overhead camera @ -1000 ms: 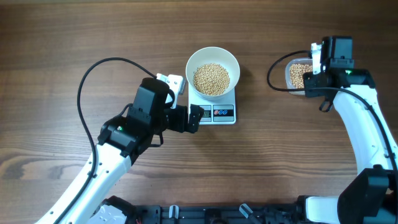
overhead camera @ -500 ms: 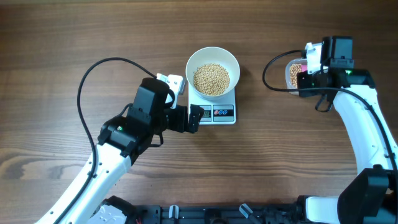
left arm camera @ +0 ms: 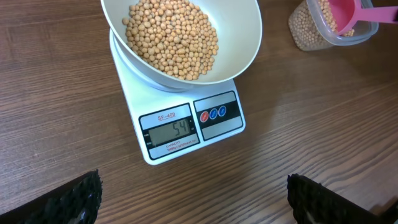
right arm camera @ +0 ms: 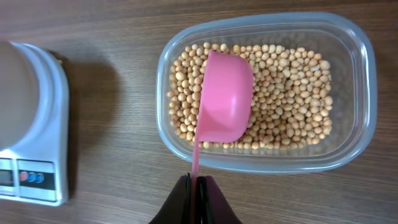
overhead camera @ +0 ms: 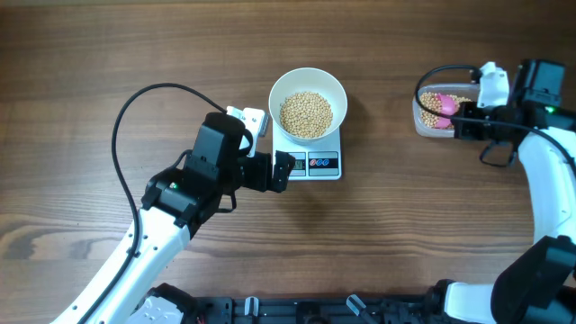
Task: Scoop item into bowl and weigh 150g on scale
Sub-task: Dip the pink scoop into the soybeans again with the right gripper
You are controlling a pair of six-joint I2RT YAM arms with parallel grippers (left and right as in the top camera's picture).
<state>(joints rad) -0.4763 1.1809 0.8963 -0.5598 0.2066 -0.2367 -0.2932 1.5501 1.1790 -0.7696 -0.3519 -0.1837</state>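
Note:
The white bowl (overhead camera: 338,90) (left arm camera: 239,31) stands on the scale (overhead camera: 322,163) (left arm camera: 186,127) and holds a heap of tan beans (overhead camera: 306,114) (left arm camera: 171,37). The scale's display reads 54. My left gripper (overhead camera: 283,167) (left arm camera: 193,199) is open, low over the table just in front of the scale's display edge, with nothing between its fingers. My right gripper (overhead camera: 464,124) (right arm camera: 198,186) is shut on the thin handle of a pink scoop (overhead camera: 443,105) (right arm camera: 225,106). The scoop's cup lies on more beans (right arm camera: 292,93) in a clear tub (overhead camera: 419,119) (right arm camera: 354,143).
A black cable (overhead camera: 126,117) loops over the table left of the left arm. Another cable (overhead camera: 445,70) arcs above the tub. The tub sits at the far right, apart from the scale, with bare wood between them.
My right arm has drawn back to the right from above the tub, uncovering the pink scoop lying in the beans. The left arm, bowl and scale have not moved.

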